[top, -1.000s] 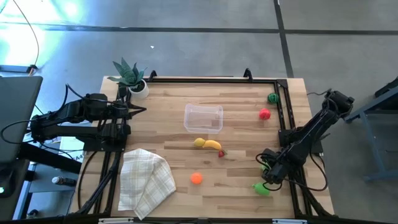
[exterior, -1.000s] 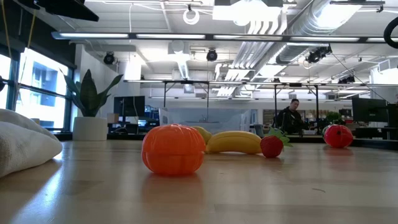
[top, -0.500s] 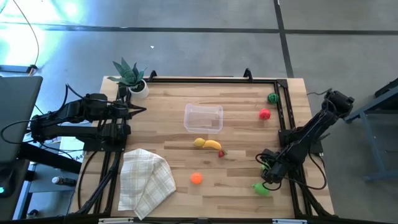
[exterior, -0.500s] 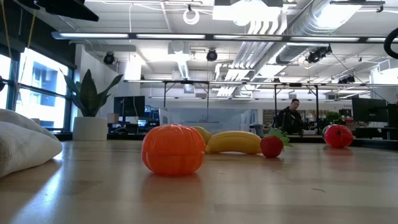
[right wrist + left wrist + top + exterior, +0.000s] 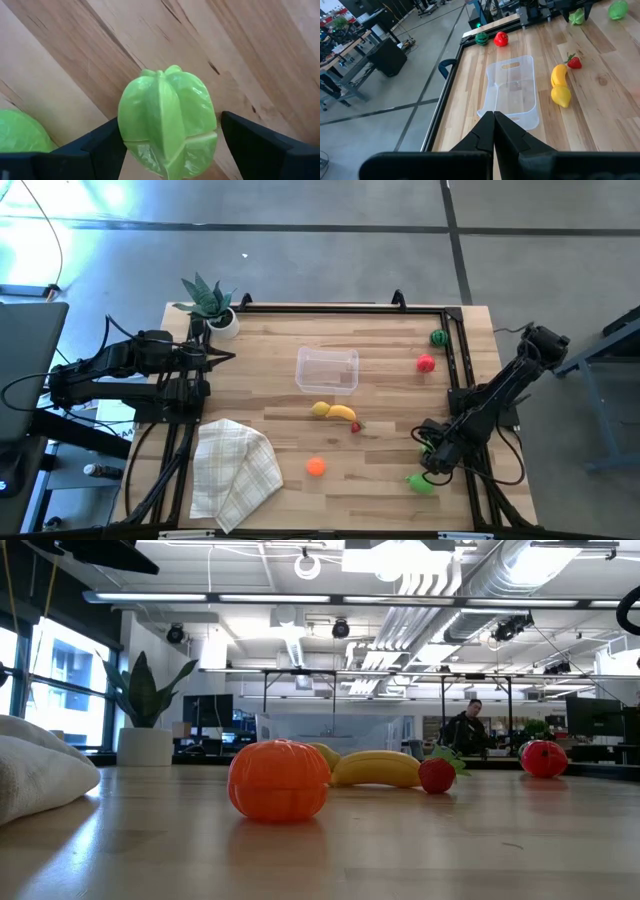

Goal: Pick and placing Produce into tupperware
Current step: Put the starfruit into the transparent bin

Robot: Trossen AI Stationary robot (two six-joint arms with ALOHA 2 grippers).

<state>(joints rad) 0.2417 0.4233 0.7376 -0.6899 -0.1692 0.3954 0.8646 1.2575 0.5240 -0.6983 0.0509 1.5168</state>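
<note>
From where I sat at the remote station, the right gripper (image 5: 432, 462) was down at the table's front right corner, right at the rail. In its wrist cam a ribbed light-green fruit (image 5: 167, 120) sat between the two dark fingers (image 5: 102, 147). The fingers stood wide, one on each side of it. I couldn't tell whether they were actually touching it or just flanking it, so I wouldn't call it gripped. A second green piece (image 5: 22, 132) showed at the edge of that same view, just beside the first. From above I could make out a green piece (image 5: 421, 483) on the wood just beside that gripper.

The left gripper (image 5: 494, 120) was parked at the table's left edge, fingers pressed together to a point with nothing in them, aimed across at the tupperware (image 5: 327, 370).

The tupperware sat near the middle of the table, toward the far side, with no produce in it as far as I could see. Just in front of it lay the banana (image 5: 343, 413) and lemon (image 5: 320, 409), touching each other, with a small strawberry (image 5: 356, 426) right next to the banana. The orange piece (image 5: 316, 467) sat alone nearer the front edge. A red piece (image 5: 426, 363) and a dark green one (image 5: 438, 337) were off at the far right by the rail. The checked cloth (image 5: 233, 470) lay folded at the front left, and the potted plant (image 5: 210, 302) stood at the far left corner.
</note>
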